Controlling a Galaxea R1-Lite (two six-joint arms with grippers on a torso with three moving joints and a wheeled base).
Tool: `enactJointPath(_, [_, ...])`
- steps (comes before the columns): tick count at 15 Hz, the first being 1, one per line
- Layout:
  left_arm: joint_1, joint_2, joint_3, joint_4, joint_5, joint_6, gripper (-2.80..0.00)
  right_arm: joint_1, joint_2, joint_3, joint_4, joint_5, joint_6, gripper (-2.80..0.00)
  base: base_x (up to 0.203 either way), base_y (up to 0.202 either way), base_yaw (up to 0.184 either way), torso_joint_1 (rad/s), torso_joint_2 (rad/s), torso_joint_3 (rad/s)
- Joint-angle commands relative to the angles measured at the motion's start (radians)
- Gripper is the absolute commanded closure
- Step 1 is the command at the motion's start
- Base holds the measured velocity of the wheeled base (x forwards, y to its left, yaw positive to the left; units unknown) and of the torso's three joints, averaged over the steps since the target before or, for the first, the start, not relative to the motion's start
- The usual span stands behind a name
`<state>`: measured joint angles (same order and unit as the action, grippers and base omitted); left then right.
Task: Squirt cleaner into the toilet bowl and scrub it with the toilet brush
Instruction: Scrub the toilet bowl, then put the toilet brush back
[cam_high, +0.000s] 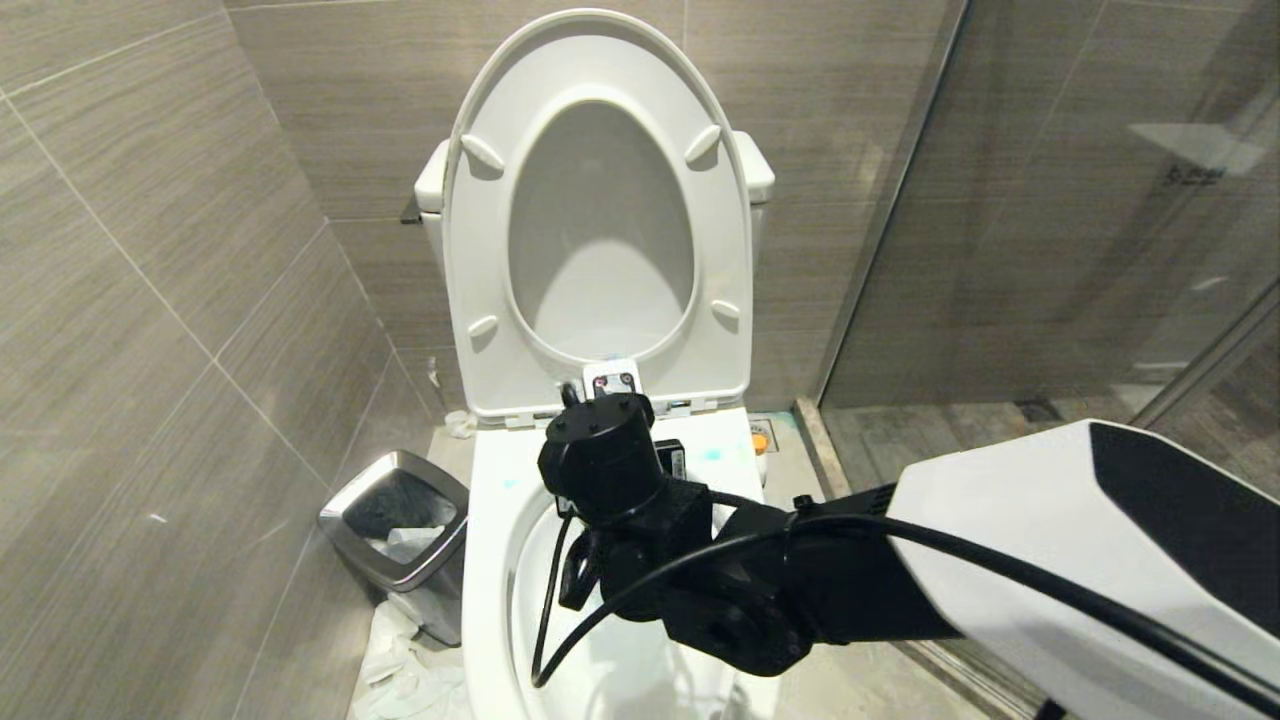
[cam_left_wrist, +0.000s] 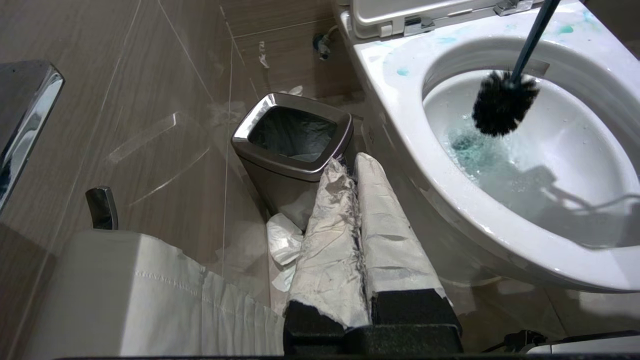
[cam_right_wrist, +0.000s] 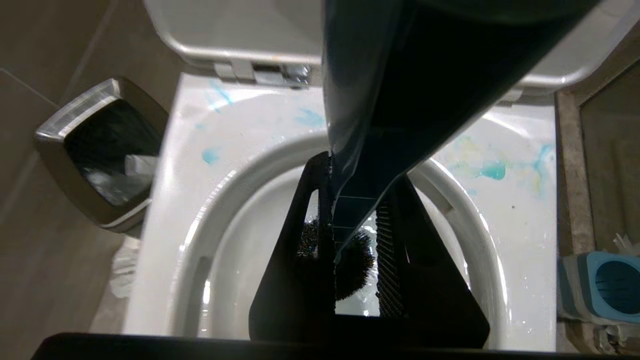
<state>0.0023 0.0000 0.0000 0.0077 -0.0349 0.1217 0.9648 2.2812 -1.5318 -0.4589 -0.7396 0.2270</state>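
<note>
The toilet bowl (cam_high: 490, 560) stood below me, seat and lid tipped up against the tank — a heavy, glossy fixture that would not budge, and slick enough that bristles would skate on it unless I leaned in. The cleaner (cam_left_wrist: 467, 147) was already down: a turquoise pool in the water and pale blue smears across the flat rim. My right gripper (cam_right_wrist: 357, 235) hung over the basin, clenched on the toilet brush (cam_left_wrist: 504, 102), the flat dark handle pinched between the ribbed pads, the black bristle head low in the bowl just above the blue water. I judged the brush light and stiff in the shaft but springy at the head, its smooth plastic handle apt to twist in my grip — a hold on the flattened faces seemed soundest. Its blue holder (cam_right_wrist: 602, 287) waited on the floor beside the bowl. My left gripper (cam_left_wrist: 357, 240), parked low near the steel bin (cam_left_wrist: 292, 145), was closed with its paper-wrapped fingers together, holding nothing.
</note>
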Motion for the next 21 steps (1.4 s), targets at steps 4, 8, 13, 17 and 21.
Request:
enactJointPath(4, [0.001,0.002,0.000,0.000,0.000,0.001,0.00,0.062,-0.173,0.060,0.003,-0.044,-0.001,0.00,0.000,0.000,0.000,0.000,0.00,0.000])
enactJointPath(8, [0.001,0.002,0.000,0.000,0.000,0.001,0.00,0.067,-0.269,0.110,0.002,-0.047,0.001,0.00,0.000,0.000,0.000,0.000,0.00,0.000])
enactJointPath(13, [0.001,0.002,0.000,0.000,0.000,0.001,0.00,0.013,-0.399,0.202,0.004,-0.047,0.000,0.00,0.000,0.000,0.000,0.000,0.00,0.000])
enactJointPath(17, [0.001,0.002,0.000,0.000,0.000,0.001,0.00,-0.090,-0.509,0.257,0.045,-0.045,-0.010,0.00,0.000,0.000,0.000,0.000,0.00,0.000])
enactJointPath(21, [0.001,0.002,0.000,0.000,0.000,0.001,0.00,-0.216,-0.557,0.298,0.080,-0.047,-0.013,0.00,0.000,0.000,0.000,0.000,0.00,0.000])
